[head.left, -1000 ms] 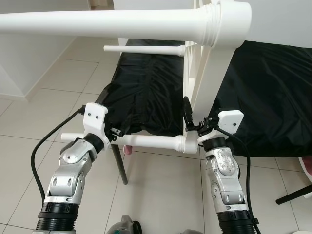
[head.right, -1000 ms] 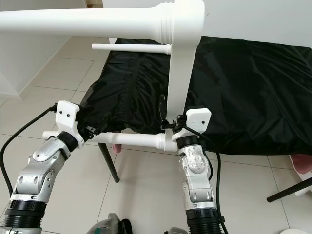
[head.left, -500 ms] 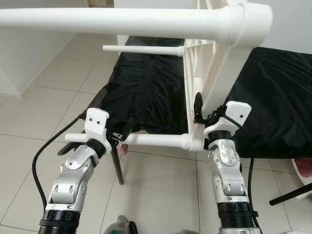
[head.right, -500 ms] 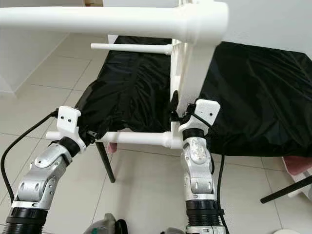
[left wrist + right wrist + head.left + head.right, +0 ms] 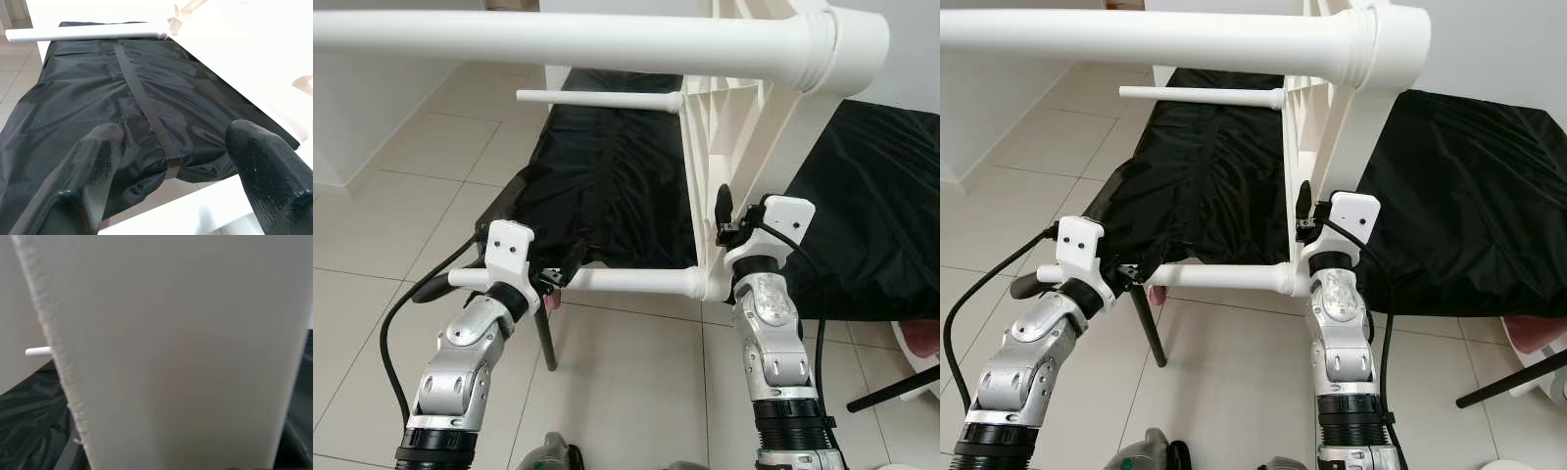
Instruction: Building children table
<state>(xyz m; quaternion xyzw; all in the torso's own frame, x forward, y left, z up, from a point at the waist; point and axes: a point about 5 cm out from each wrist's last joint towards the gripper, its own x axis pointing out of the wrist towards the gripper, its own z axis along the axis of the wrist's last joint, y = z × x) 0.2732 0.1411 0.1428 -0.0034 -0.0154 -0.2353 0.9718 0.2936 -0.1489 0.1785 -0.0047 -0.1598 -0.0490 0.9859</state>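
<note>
White children's table (image 5: 744, 127) tipped on its side over a black cloth-covered surface (image 5: 617, 186), tabletop edge-on, legs sticking out sideways. Left gripper (image 5: 553, 277) sits at the lower table leg (image 5: 626, 281), fingers (image 5: 93, 166) spread with the leg running crosswise beneath them. Right gripper (image 5: 722, 217) is up against the tabletop edge just above that leg's joint; can't tell if its fingers are apart or together. Upper leg (image 5: 558, 39) passes well above both grippers, far leg (image 5: 597, 99) beyond them. Tiled floor (image 5: 617, 392) below.
</note>
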